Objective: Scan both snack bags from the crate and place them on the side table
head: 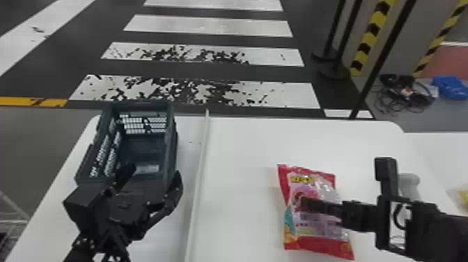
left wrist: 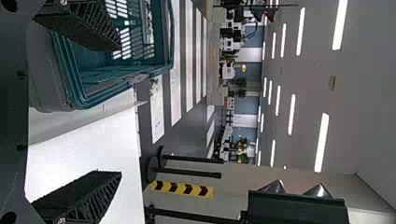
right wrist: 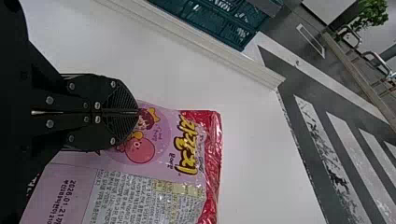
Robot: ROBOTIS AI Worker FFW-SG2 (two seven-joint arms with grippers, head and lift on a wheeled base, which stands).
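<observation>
Over the near end of the dark crate [head: 170, 139], my left gripper [head: 153, 179] stands with its fingers spread and nothing between them. In the left wrist view, the left gripper [left wrist: 117, 111] has the teal-looking crate [left wrist: 116, 88] beside one finger. A red and pink snack bag [head: 317, 240] lies flat on the white table, right of the divider. My right gripper [head: 303, 203] is over the bag's middle. The right wrist view has the right gripper [right wrist: 137, 112] with its fingers pressed together above the snack bag [right wrist: 187, 154]; whether they touch it I cannot tell.
A raised white strip [head: 197, 174] runs between the crate and the bag on the table [head: 243, 146]. Behind the right gripper stands a grey rounded object [head: 409, 179]. Something yellow [head: 463, 195] lies at the right edge. Black posts stand beyond the table.
</observation>
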